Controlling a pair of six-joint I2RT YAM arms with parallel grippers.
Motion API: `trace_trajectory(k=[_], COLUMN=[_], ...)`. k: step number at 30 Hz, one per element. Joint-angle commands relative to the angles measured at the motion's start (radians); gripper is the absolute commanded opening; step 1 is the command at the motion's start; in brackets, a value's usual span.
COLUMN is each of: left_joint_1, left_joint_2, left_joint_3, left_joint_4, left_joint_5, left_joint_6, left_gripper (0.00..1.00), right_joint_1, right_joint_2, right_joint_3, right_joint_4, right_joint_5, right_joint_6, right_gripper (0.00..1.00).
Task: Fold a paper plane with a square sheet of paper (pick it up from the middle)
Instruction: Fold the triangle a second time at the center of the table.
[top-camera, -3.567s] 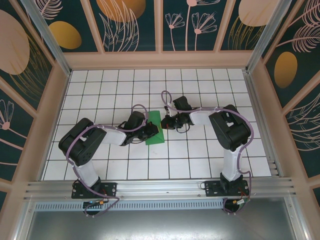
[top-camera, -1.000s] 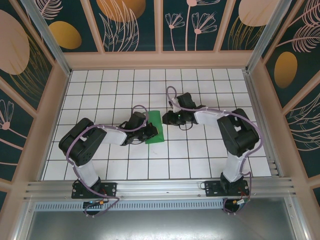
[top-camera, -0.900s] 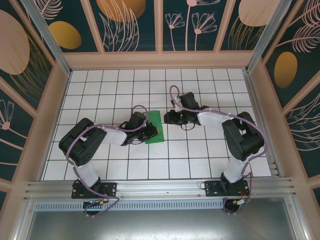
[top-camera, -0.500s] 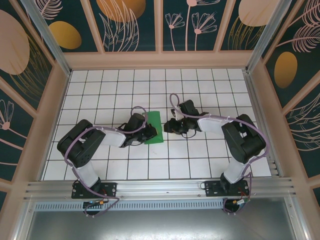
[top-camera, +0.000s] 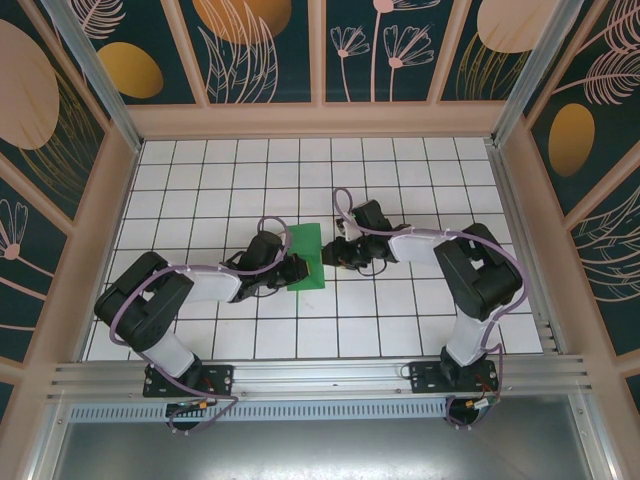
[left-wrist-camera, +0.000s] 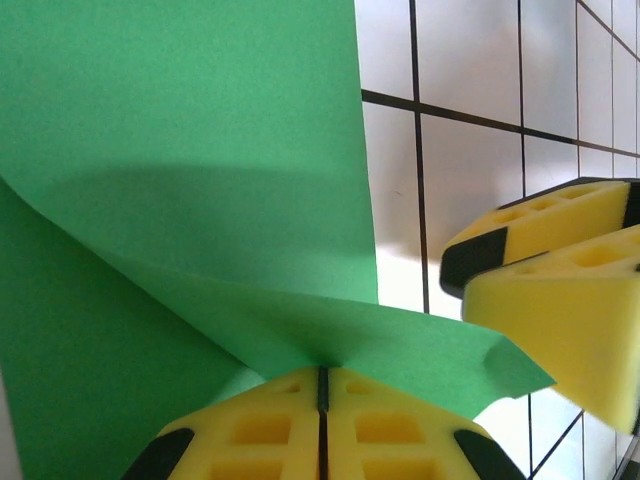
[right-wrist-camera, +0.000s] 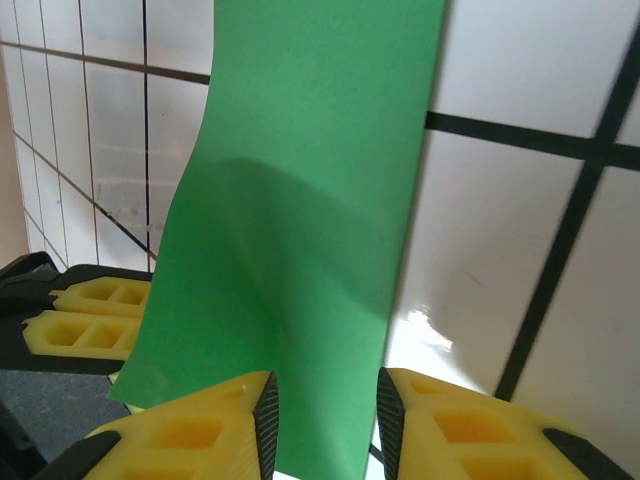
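"Top external camera, what's it giving you? I'm stood on the wrong side."

"Folded green sheet of paper (top-camera: 308, 256), a narrow strip now, lying on the white tiled table (top-camera: 400, 320) right between the two sets of fingers. Left gripper (top-camera: 297, 270) is at one long edge, right gripper (top-camera: 333, 256) at the opposite edge."

"Has the left one got hold?"

"Looks so. From the left wrist, its two yellow pads (left-wrist-camera: 260, 420) are pressed flat together. A flap of the sheet curls up off the layer beneath and runs into the seam between them, pinched at its edge."

"And the right?"

"Its pads (right-wrist-camera: 190, 430) stand apart. From the right wrist, green shows in the gap between them. Whether the strip sits inside that gap or just lies under the fingertips, I can't tell. Nothing is clamped there, anyway."

"Are the two touching?"

"Near, but apart. Beyond the right fingers the paper arches up off the tiles towards the left fingers."
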Motion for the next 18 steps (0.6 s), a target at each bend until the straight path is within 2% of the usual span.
trace_trajectory(k=[1, 10, 18], left_joint_1=[-0.002, -0.001, 0.0], left_joint_2=[0.0, 0.007, 0.014], left_joint_3=[-0.008, 0.005, 0.008], left_joint_4=[0.021, 0.051, 0.048], left_joint_5=[0.011, 0.028, 0.024], left_joint_6=[0.012, -0.005, -0.01], left_gripper=[0.1, 0.1, 0.1], right_joint_1=[0.01, 0.012, 0.028], right_joint_2=[0.009, -0.102, -0.107], right_joint_3=[0.03, -0.039, -0.027], right_joint_4=[0.04, 0.133, 0.127], right_joint_5=[-0.046, -0.021, -0.003], right_joint_6=[-0.027, -0.036, -0.058], right_gripper=[0.36, 0.42, 0.43])
